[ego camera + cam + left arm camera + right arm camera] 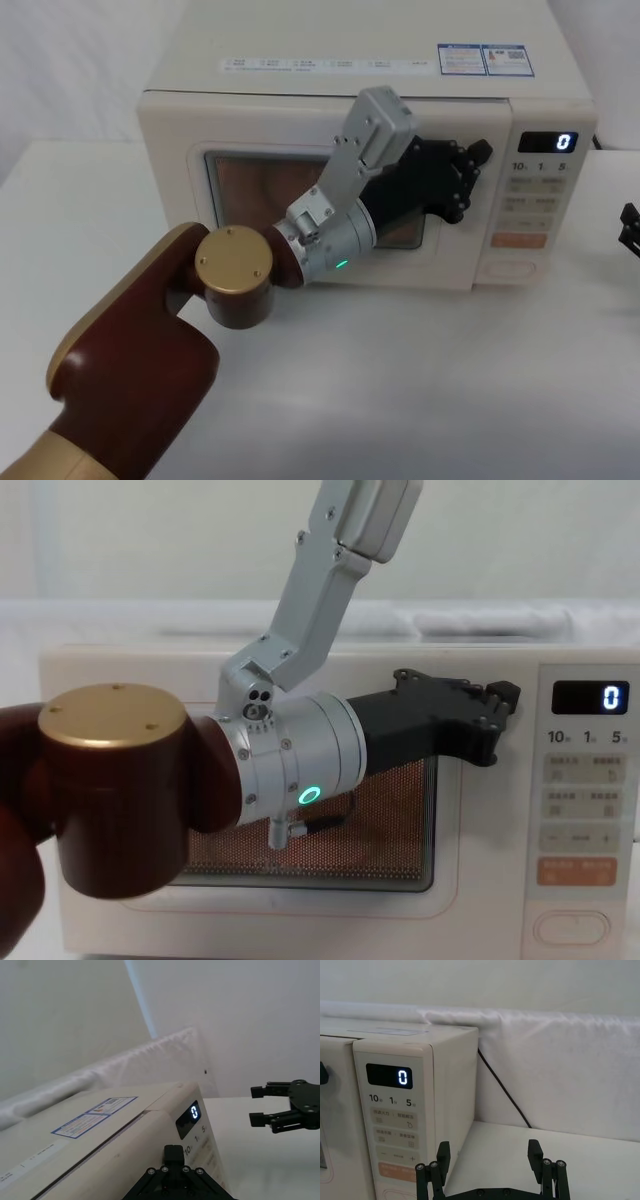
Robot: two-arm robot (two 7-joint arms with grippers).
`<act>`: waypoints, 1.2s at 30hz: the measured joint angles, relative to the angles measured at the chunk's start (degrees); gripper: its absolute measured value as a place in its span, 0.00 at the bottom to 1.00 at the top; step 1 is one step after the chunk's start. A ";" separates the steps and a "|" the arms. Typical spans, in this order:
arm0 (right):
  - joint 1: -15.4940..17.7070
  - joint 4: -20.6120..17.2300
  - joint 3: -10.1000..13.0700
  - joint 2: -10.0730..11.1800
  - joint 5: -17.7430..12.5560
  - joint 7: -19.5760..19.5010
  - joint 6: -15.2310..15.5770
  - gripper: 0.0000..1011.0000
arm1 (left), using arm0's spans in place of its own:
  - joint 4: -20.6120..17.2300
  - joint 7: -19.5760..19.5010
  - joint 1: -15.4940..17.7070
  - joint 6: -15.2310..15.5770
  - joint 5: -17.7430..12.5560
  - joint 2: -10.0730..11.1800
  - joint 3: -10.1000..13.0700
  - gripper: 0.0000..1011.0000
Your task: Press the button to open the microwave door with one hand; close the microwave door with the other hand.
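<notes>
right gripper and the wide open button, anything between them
Nothing: in the head view only bare white table separates the right gripper from the button.

The head view looks down from high up at the whole microwave (365, 170) on the table (420, 400). The chest view sits low and close, facing the microwave door (330, 810). Each wrist view looks past its own tool from close by. All four see the lit display (389, 1076).

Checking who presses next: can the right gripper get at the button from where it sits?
Probably yes. The right gripper, fingers open, hovers beside the control panel; nothing covers the button, and the left gripper is at the microwave door.
</notes>
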State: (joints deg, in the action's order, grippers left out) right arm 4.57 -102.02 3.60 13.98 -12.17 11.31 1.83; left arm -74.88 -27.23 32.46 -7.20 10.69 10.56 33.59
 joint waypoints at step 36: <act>0.00 0.00 0.00 0.00 0.00 0.00 0.00 0.99 | -11.33 2.22 -9.49 3.92 0.80 2.81 -2.47 0.00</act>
State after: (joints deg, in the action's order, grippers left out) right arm 4.57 -102.01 3.60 13.98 -12.17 11.31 1.83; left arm -86.21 -25.00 22.97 -3.28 11.50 13.37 31.12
